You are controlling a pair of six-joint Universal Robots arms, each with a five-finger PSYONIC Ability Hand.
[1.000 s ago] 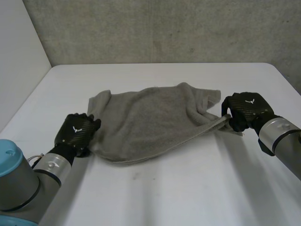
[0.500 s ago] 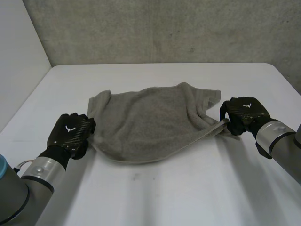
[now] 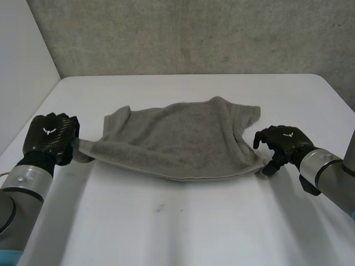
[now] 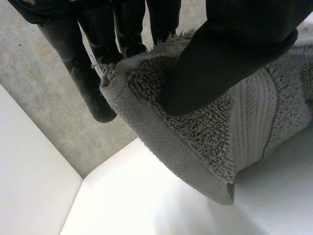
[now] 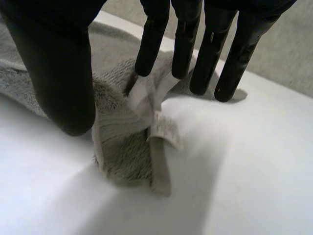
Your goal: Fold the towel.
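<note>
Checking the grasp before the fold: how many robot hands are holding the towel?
1. The left robot hand pinches the towel at its near-left corner; the right robot hand is open at the near-right corner, by the tag.

Grey towel [image 3: 177,138] on the white tabletop [image 3: 183,221], as I see it from above. My left hand [image 3: 50,138] grips the towel's near left corner, which is drawn out into a narrow tongue. My right hand [image 3: 284,141] is open at its near right corner. The near edge sags between them, and the far part lies rumpled. A concrete wall [image 3: 194,33] stands beyond the towel.
</note>
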